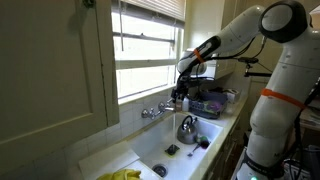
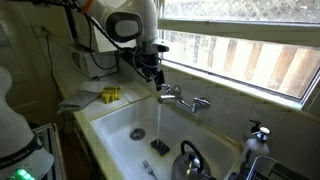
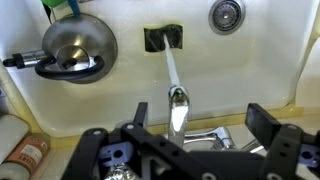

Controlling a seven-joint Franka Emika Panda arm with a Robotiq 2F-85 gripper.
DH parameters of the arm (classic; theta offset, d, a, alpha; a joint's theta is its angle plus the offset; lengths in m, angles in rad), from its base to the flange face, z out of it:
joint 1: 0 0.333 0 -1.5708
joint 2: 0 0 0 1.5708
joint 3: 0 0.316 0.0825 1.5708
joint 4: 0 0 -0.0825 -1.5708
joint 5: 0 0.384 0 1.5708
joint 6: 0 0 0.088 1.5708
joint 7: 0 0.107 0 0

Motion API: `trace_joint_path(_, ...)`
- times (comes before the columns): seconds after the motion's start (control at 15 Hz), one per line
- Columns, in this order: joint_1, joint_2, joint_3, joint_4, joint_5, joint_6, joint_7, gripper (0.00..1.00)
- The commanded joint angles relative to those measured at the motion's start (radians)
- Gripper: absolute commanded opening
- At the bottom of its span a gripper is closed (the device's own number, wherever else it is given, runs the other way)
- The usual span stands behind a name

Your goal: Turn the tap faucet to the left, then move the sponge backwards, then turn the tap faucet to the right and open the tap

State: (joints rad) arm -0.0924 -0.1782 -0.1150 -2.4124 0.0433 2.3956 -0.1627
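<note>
The chrome tap faucet [image 3: 177, 108] [image 1: 155, 112] [image 2: 183, 99] is mounted on the wall behind the sink. Its spout points over the basin, and a thin stream of water runs from it. In the wrist view the stream lands on the dark sponge [image 3: 163, 39]. In both exterior views the sponge [image 1: 172, 149] [image 2: 160, 147] lies flat on the basin floor. My gripper [image 3: 198, 120] [image 1: 179, 96] [image 2: 152, 70] hovers open just above the spout. Its fingers stand on either side of the spout and hold nothing.
A steel kettle [image 3: 75, 50] [image 1: 188, 128] [image 2: 190, 160] sits in the white sink [image 3: 120, 20] next to the sponge. The round drain [image 3: 227, 15] [image 2: 138, 132] is nearby. A yellow glove [image 2: 110, 95] [image 1: 125, 175] lies on the counter. A window runs behind the tap.
</note>
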Motion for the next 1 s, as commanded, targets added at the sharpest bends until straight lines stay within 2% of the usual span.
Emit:
trace_joint_path(0.0, -0.006, -0.022, -0.005, -0.022, -0.024, -0.009, -0.009, 1.0)
trace_joint_path(0.93, 0.0, 0.0, -0.003, -0.001, -0.008, -0.002, 0.001, 1.0)
